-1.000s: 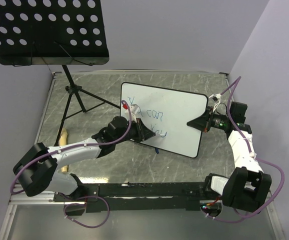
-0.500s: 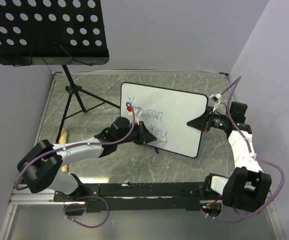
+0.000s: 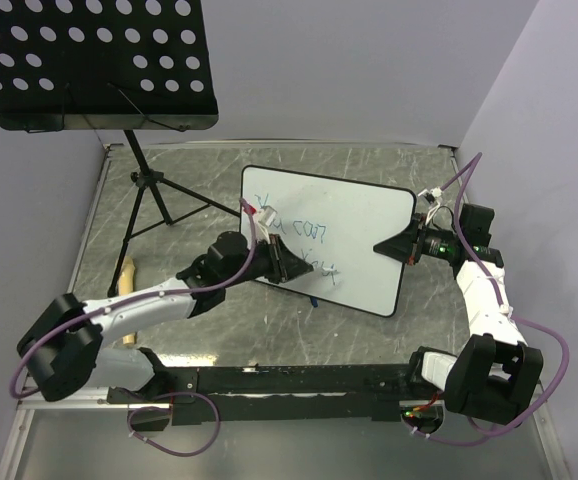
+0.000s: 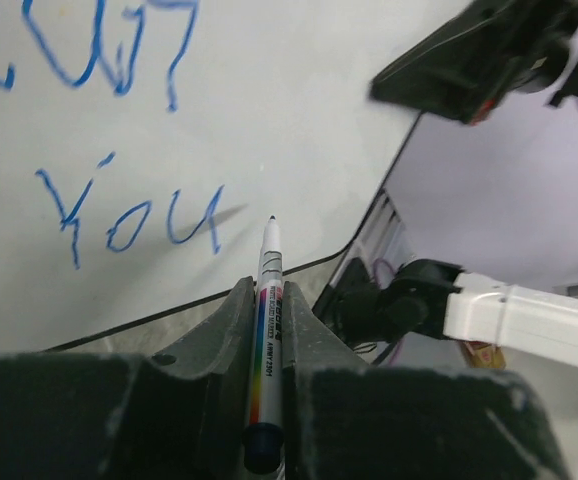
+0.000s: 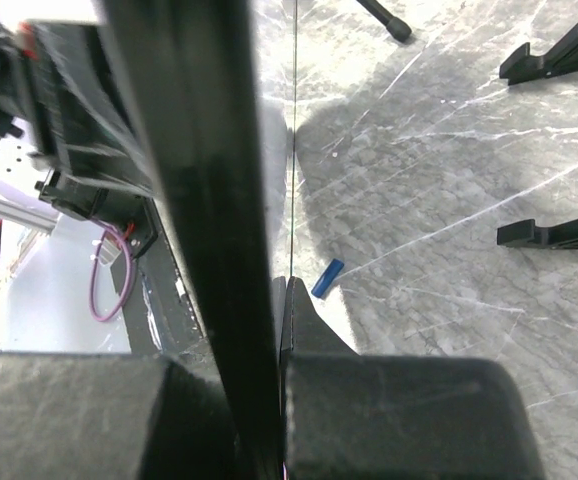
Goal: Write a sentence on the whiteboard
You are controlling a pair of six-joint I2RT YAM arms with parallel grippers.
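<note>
- Under both grippers we see the grey marbled table point(image 3: 369, 165); its near edge is hidden by the arm bases.
- Well beyond the left gripper point(image 3: 291, 265) a black perforated music stand point(image 3: 89, 60) rises, its tray cut off by the top of the overhead view.
- Between the two grippers the whiteboard point(image 3: 364, 215) stands tilted on the table. The right wrist view catches only its dark edge.
- Our right gripper point(image 3: 387, 245) is clamped on the whiteboard's right edge, jaws closed against it.
- Our left gripper is closed on a marker point(image 4: 266, 330), which points forward out of the fingers.
- Just ahead of the left fingers the marker's tip sits right of the word "You". We cannot tell whether it touches the board.
- Of the sentence point(image 4: 129, 215), in blue, the upper line is cut off in the left wrist view, and from overhead it seems to read "can".
- Past the right gripper's fingers a small blue scrap point(image 5: 327, 278) lies on the table; we cannot make out what it is.
</note>
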